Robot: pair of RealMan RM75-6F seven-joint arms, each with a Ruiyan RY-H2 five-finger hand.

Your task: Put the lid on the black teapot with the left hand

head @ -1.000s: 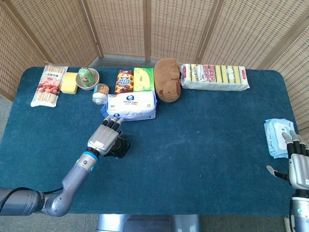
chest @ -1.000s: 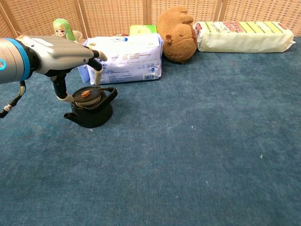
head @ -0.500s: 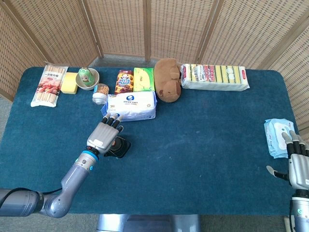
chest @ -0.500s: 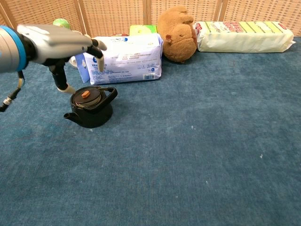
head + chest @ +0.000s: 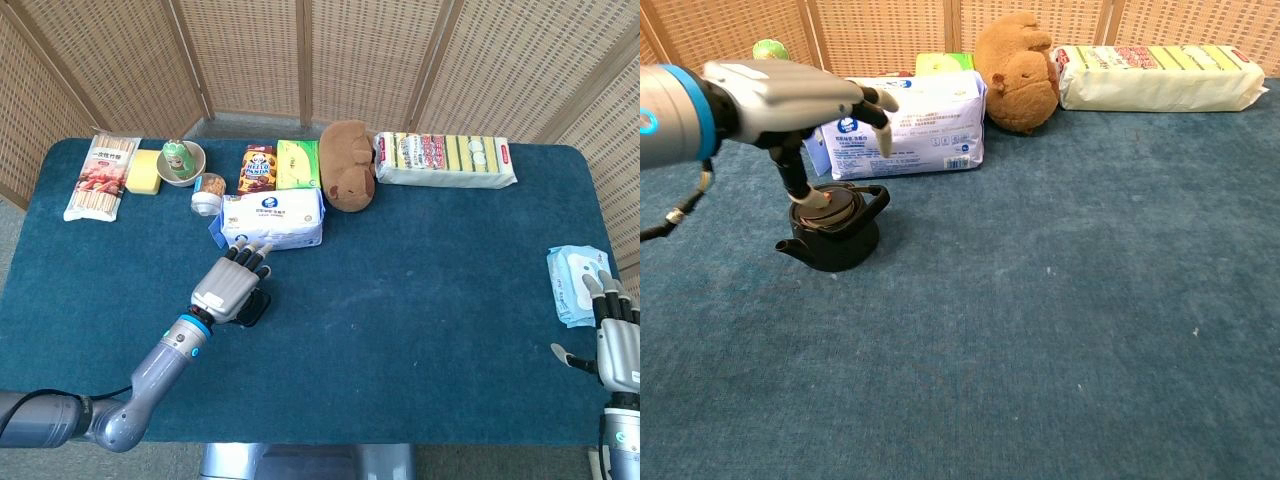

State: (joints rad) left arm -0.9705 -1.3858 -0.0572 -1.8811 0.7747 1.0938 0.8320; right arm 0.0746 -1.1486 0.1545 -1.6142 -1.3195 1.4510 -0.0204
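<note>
Here our left hand point(image 5: 780, 95) hovers flat over the black teapot point(image 5: 835, 235), fingers point(image 5: 875, 105) stretched forward and apart with nothing in them, while the thumb reaches straight down and its tip touches the lid point(image 5: 830, 203), or all but touches it; we cannot tell which. The lid sits on the pot's mouth, inside the arch of the handle, with its small orange knob right at the thumb tip. From the head view our hand point(image 5: 232, 285) hides most of the teapot point(image 5: 256, 306), which stands on the blue table point(image 5: 420, 300) just in front of a white and blue tissue pack point(image 5: 272, 219); its print is too small for us to read. Behind that stand a brown snack box point(image 5: 257, 169) reading "Hello Panda", a green packet point(image 5: 297, 164), a brown plush bear point(image 5: 347, 165) and a long pack of yellow sponges point(image 5: 443, 159). Well apart, at the table's right edge, our right hand point(image 5: 617, 335) rests empty with fingers straight and slightly spread, beside a pack of wet wipes point(image 5: 573, 283).
</note>
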